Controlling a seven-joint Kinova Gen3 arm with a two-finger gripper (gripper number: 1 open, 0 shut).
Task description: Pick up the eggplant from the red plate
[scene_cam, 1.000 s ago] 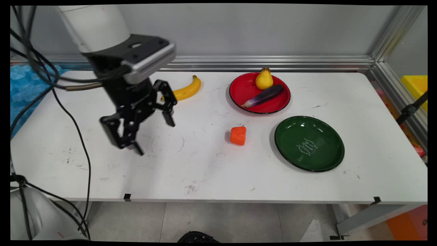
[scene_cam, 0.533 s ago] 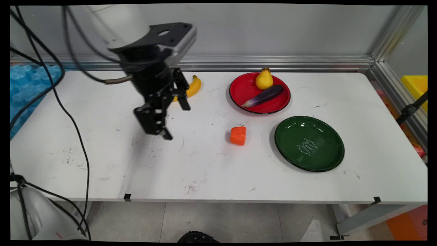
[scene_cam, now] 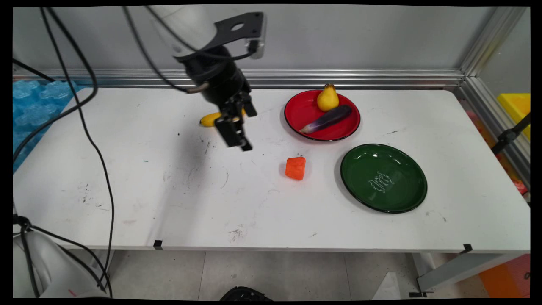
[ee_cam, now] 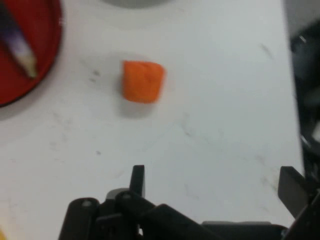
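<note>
Right now we see the hand (scene_cam: 243,129) hanging above the white table (scene_cam: 271,203), its two fingers spread wide with nothing between them; the view from the hand shows one fingertip (ee_cam: 138,179) at the left and the other at the far right, with bare table between. Just behind the hand lies a yellow banana (scene_cam: 210,119), partly hidden by it. Nearest ahead of the fingers is an orange block (scene_cam: 295,168), which stands alone on the table, apart from the hand and between it and a green plate (scene_cam: 383,178). We also see this block in the hand's own view (ee_cam: 143,81), beyond the fingertips. Farther back sits a red plate (scene_cam: 300,112) that carries a yellow pear (scene_cam: 327,98) and a purple eggplant (scene_cam: 328,119); the eggplant lies just in front of the pear.
</note>
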